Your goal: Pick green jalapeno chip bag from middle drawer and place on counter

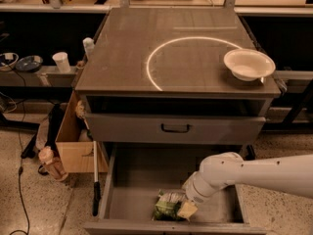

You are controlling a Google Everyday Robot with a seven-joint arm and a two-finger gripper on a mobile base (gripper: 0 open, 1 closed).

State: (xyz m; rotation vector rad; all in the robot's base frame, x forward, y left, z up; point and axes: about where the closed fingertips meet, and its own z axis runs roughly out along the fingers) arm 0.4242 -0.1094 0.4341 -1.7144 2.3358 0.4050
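Counter [122,58] is the biggest surface, the dark grey-brown cabinet top with a thin white arc; that is your drop zone. Plenty of bare top left of the arc and inside it, so plan to set down there.

Middle drawer [137,180] is pulled out toward the near edge, with a grey floor and low walls. Above it sits 1 closed drawer front [176,128] with a black handle. Judgement: lift straight up only a little, then draw back toward you before rising, or you clip that front or the counter lip.

White arm [264,173] reaches in from the right, low over the drawer's right side wall. Watch the elbow on that wall when you pull out.

White bowl [249,64] sits at the counter's right edge. Keep the bag away from it when you place.

Gripper [188,209] is down in the drawer's near-right part, touching or just at the bag's right end. It stands a little over half open and is closing; you cannot tell whether it has hold of the bag. Judgement: you're at the grasp step, so close firmly on a thick fold, not a thin edge, since foil slips.

Green jalapeno chip bag [167,207] lies on the drawer floor, near the front wall, roughly center. Crumpled, green, pale whitish patch on its far top side. Looks light and squashy, likely to deform under the grip.
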